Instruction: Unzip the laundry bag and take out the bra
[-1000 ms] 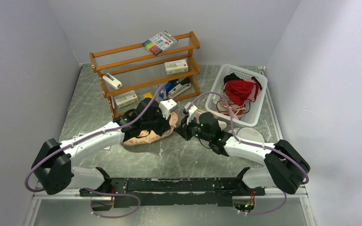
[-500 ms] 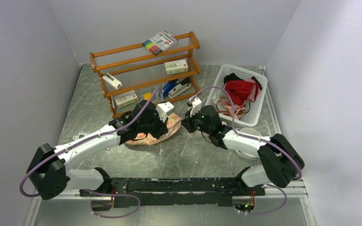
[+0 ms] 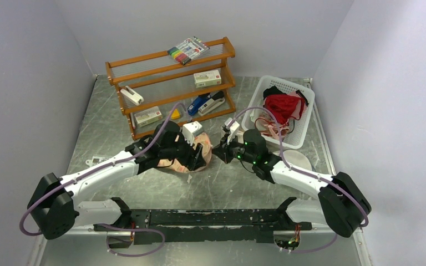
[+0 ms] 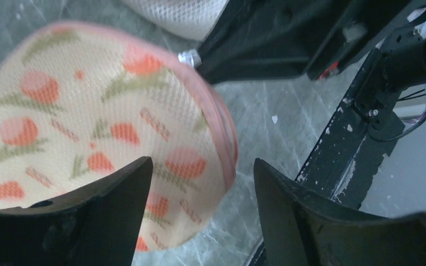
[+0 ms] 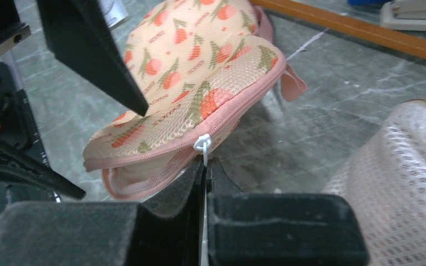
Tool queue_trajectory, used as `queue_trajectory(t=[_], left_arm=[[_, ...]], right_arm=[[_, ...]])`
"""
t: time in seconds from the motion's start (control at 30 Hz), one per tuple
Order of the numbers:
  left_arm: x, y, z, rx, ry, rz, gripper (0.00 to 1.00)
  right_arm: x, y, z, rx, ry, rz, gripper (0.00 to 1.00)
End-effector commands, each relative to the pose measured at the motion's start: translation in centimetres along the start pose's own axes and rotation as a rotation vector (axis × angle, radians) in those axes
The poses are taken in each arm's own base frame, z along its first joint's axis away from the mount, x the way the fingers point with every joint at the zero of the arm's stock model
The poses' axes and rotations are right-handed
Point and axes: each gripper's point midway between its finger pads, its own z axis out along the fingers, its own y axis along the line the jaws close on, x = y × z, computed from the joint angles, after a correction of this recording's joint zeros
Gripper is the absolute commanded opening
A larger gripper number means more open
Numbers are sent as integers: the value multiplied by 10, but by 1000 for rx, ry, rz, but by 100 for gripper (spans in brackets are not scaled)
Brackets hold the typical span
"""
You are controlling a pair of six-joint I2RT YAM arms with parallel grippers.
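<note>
Zip pull pinched: the right gripper (image 5: 206,165) is clamped on the white zip pull (image 5: 202,144) of the laundry bag (image 5: 194,66), while the left gripper (image 4: 199,210) straddles the bag with its jaws wide.
In the top view the floral bag lies mid-table (image 3: 116,122), with the wooden shelf (image 3: 144,58) at its 12 o'clock and the white basket (image 3: 309,113) at its 2 o'clock. The right gripper is at the bag's 3 o'clock, fingers tight together on the pull at the pink zip seam. The left gripper is above its right-hand part, fingers spread over the rounded end. In the right wrist view one of its fingertips (image 5: 136,102) appears to rest against the printed top. A cream mesh object (image 5: 405,183) lies at the bag's 4 o'clock in that view, apart from it.
</note>
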Motion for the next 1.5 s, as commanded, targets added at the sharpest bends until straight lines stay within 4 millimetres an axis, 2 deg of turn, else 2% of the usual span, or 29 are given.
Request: queue_trajectory(t=[0.0,0.13,0.27,0.37,0.53,0.7,0.9,1.1,1.13,1.37,1.4,1.47], left_arm=[[-43,-18,-5,69,-149,-40,83],[-51,-10,-1,23,-171,-55,80],[-48,1,5,-34,-122,-56,68],[-43,1,8,-34,-85,-67,65],[-32,-9,13,21,-46,-85,73],[-21,-16,12,28,-34,-88,73],[-13,-15,14,4,2,-86,54],[-15,-21,13,19,6,-63,35],[-16,-22,13,25,5,-58,29],[-14,-25,10,27,18,-29,18],[-15,-24,10,22,18,-24,10],[-15,-25,9,22,18,-17,7]], right_arm=[[1,22,-7,-74,-16,35,0],[4,32,-10,-110,-25,61,0],[8,40,-12,-141,-15,70,0],[9,42,-13,-143,-15,65,0],[6,41,-14,-132,-20,57,0],[8,39,-12,-125,-12,59,0],[6,38,-10,-121,-15,59,0],[6,34,-6,-99,1,64,0],[6,32,-6,-89,0,65,0],[6,23,-1,-41,19,69,0],[8,19,0,-21,35,71,0],[8,9,1,31,38,69,0]])
